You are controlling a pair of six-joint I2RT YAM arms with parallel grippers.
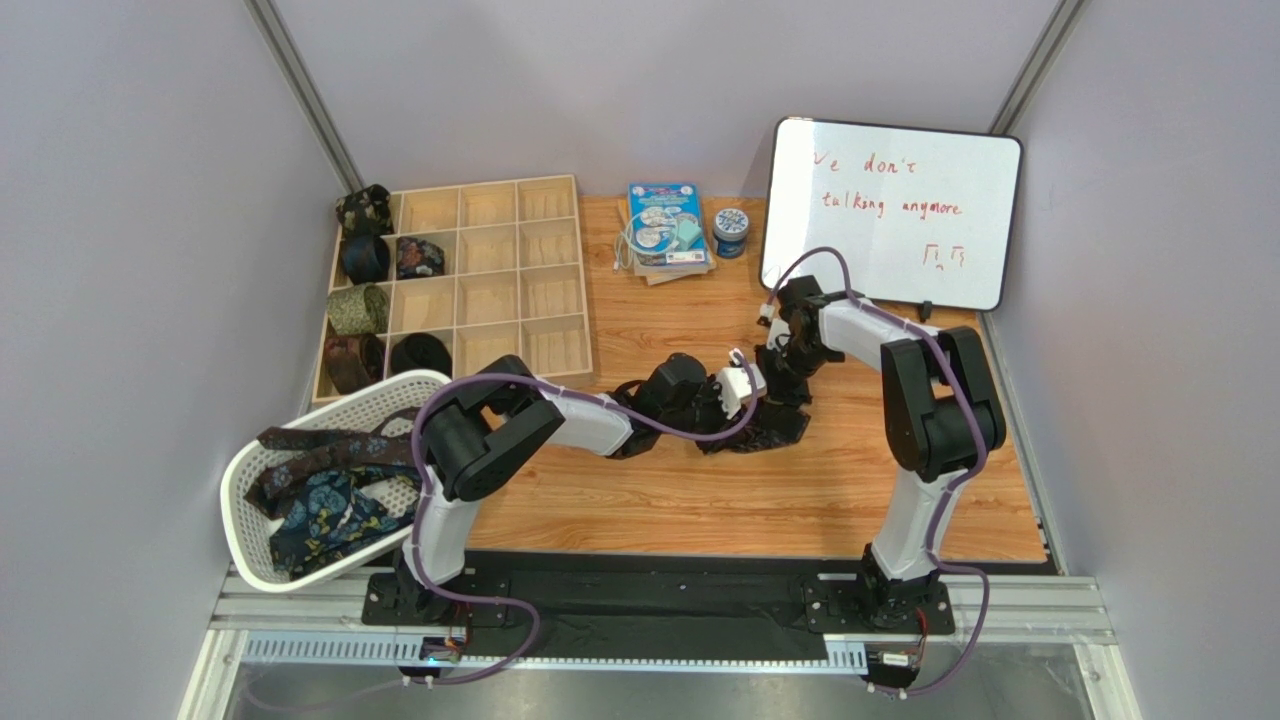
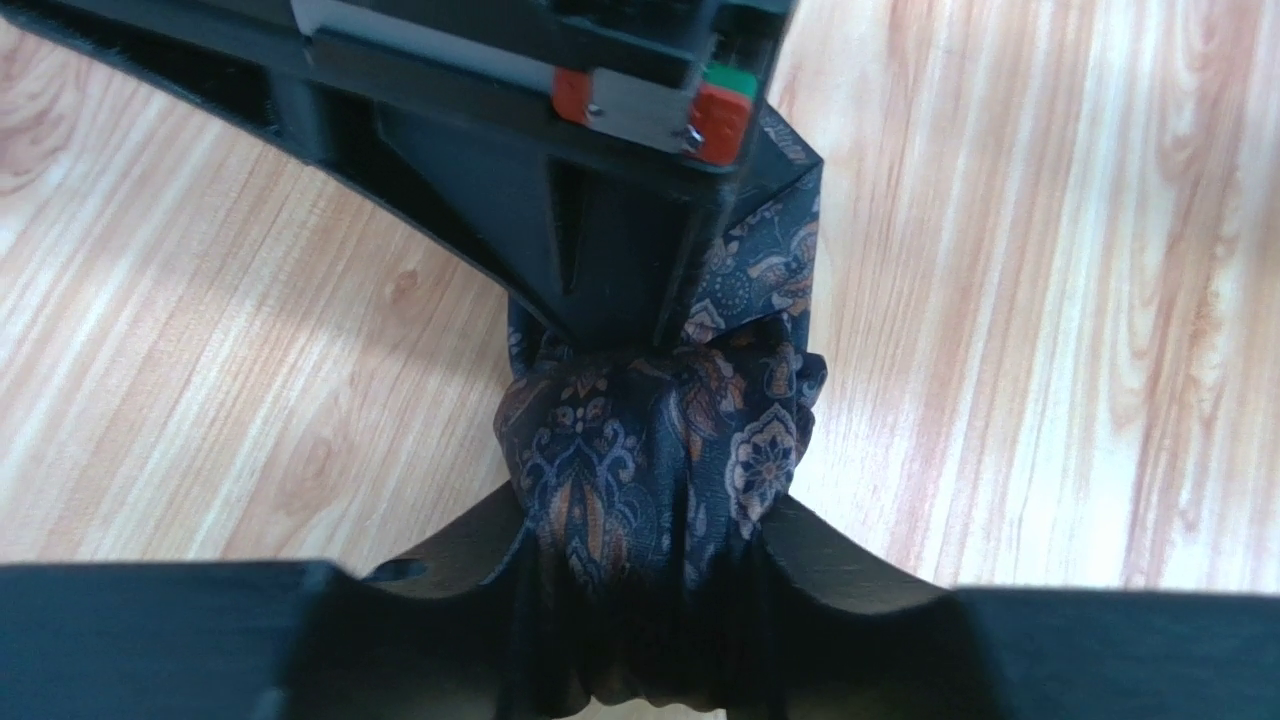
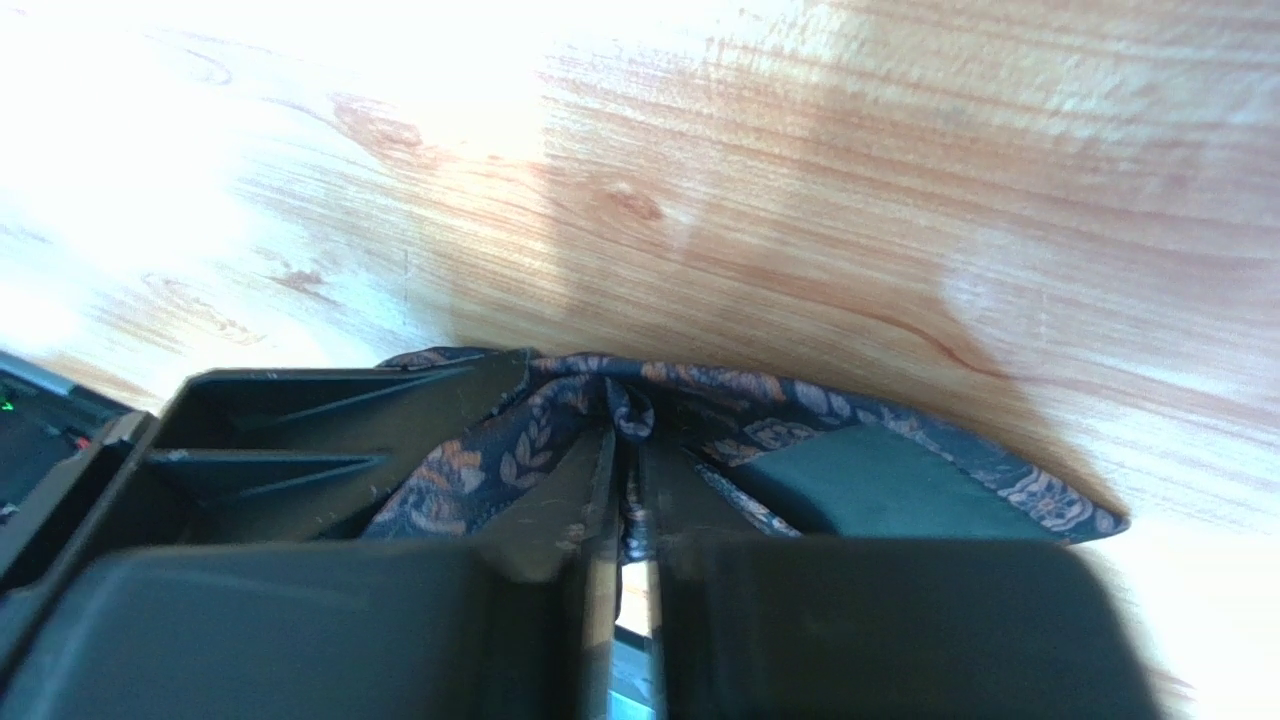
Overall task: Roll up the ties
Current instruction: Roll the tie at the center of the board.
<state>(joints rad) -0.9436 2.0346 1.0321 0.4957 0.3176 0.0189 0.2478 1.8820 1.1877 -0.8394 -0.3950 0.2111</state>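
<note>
A navy paisley tie [image 2: 661, 435] with orange and pale flowers is bunched into a small roll on the wooden table. My left gripper [image 2: 646, 525] is shut on the roll, a finger [image 2: 842, 555] pressed against each side. From the far side my right gripper [image 3: 624, 428] pinches a fold of the same tie [image 3: 451, 465], its jaws almost together. In the left wrist view the right gripper [image 2: 631, 255] stands over the roll. In the top view both grippers meet mid-table, left gripper [image 1: 759, 413] and right gripper [image 1: 789, 387].
A white mesh basket [image 1: 238, 518] at the left front holds loose ties [image 1: 323, 503]. Behind it a wooden compartment tray [image 1: 496, 285] has rolled ties [image 1: 361, 308] in its left column. A whiteboard [image 1: 894, 210], a packet [image 1: 666, 225] and a small tin [image 1: 730, 228] stand at the back.
</note>
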